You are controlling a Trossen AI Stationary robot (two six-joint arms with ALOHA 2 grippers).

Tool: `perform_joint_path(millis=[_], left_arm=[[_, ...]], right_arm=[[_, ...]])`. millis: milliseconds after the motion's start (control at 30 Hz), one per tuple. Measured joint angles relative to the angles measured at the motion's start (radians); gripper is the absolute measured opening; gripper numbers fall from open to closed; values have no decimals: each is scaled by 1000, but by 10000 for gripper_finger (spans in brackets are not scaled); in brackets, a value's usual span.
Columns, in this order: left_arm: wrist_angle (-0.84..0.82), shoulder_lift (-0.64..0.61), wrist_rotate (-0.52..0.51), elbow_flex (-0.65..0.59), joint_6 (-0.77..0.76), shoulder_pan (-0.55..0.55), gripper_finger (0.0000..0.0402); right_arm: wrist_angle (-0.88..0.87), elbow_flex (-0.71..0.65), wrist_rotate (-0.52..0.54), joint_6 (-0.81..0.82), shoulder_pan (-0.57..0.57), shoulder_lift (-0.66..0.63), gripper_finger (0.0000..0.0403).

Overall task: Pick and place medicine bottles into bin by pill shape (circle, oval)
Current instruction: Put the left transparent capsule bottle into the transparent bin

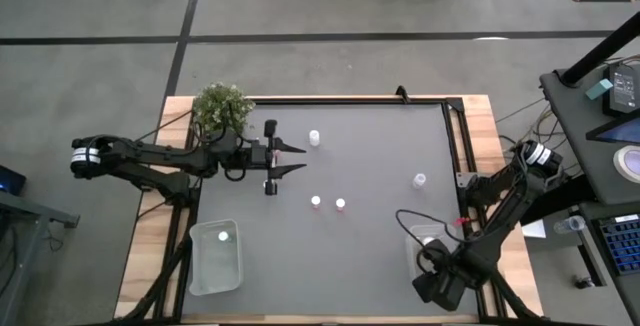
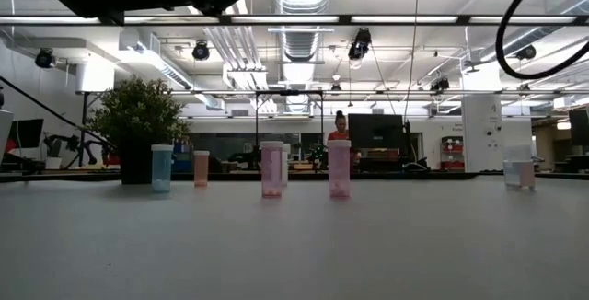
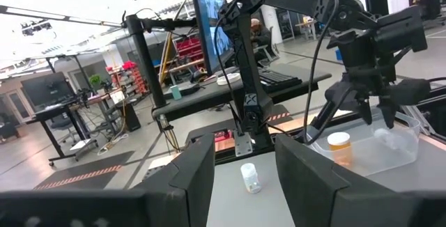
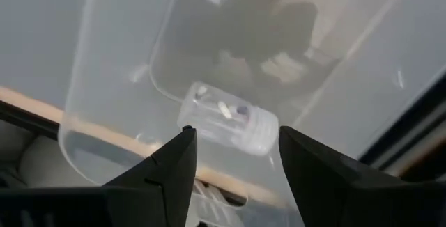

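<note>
Several small white-capped medicine bottles stand upright on the dark table: one [image 1: 314, 138] at the far middle, two [image 1: 316, 202] [image 1: 340, 204] at the centre, one [image 1: 419, 180] toward the right. My left gripper [image 1: 290, 159] hovers open and level beside the plant, holding nothing. My right gripper [image 4: 237, 150] hangs open, pointing down over the clear right bin [image 1: 424, 234]. In that bin a clear bottle [image 4: 230, 122] lies on its side and an orange bottle [image 3: 339, 147] stands. The left bin [image 1: 216, 256] holds one bottle [image 1: 223, 234].
A green potted plant [image 1: 221, 108] stands at the far left corner, close to my left arm. The table has a raised black frame along its far and right edges [image 1: 455, 136]. Open dark surface lies between the two bins along the near edge.
</note>
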Motion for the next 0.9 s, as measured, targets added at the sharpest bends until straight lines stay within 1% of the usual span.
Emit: perform_joint_path(millis=[67,133,333,433,600,900], left_arm=[[0,0,0,0,3,0,134],[0,0,0,0,5,0,134],[0,0,0,0,8,0,134],[0,0,0,0,8,0,134],[0,0,0,0,8,0,134],[0,0,-1,0,7,0,134]], right_arm=[[0,0,-12,-21,-7,0,192],[6,0,-12,-90,-7,0,192],[6,0,5,-409,-6,0,192],[-3,0,9,-504,-6,4,192],[-15,-2,15,-585,-4,13,192],[-20,-22,23,-627,-4,13,191]])
